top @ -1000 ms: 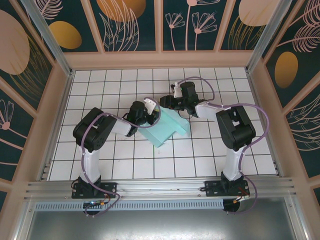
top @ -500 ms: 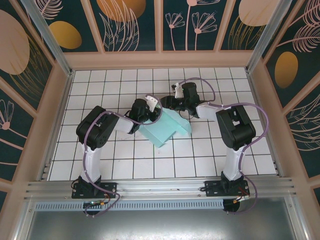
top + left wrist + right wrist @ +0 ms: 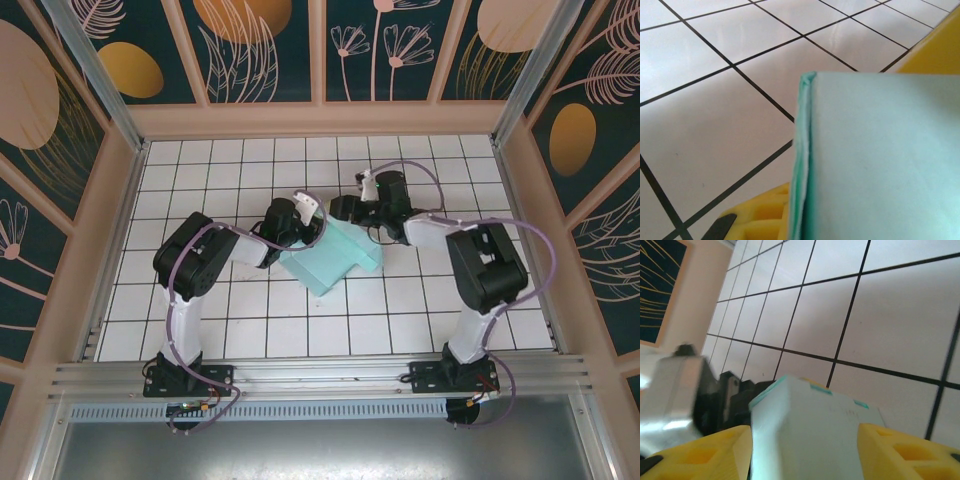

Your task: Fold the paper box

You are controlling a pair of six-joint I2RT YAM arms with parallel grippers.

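Observation:
The paper box [image 3: 332,259] is a pale mint card shape lying on the tiled floor at mid-table. My left gripper [image 3: 306,228] is at its left far edge and shut on it. In the left wrist view the folded card edge [image 3: 802,165] runs between my yellow fingers [image 3: 760,215]. My right gripper [image 3: 349,213] is at the box's far end. Seen from the right wrist, the box [image 3: 810,430] stands between two wide-apart yellow fingers [image 3: 705,452], with a thin dark gap at the left one. The right gripper [image 3: 805,442] is open.
White tiles with black lines cover the floor [image 3: 200,180]. Peach walls [image 3: 320,120] with dark leaf panels close in the back and sides. A metal rail [image 3: 320,375] runs along the near edge by the arm bases.
The left gripper has shut onto the box's edge. The right gripper's jaws have widened and its wrist has shifted a little to the right. The box has barely moved.

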